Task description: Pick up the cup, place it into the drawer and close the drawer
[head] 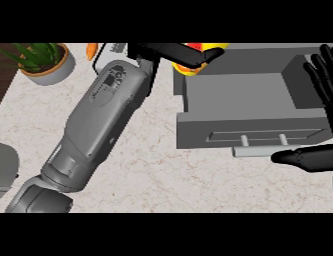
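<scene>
Left hand [187,56] curls round the yellow cup [198,59], holding it over the open drawer's [235,90] back-left corner (release not yet made), while the right hand [331,100] rests open beside the drawer, presumably ready to close it.

Yellow-and-red cup [198,62] — mostly hidden — above the back corner of the open grey drawer [250,107] (handle forward).
</scene>
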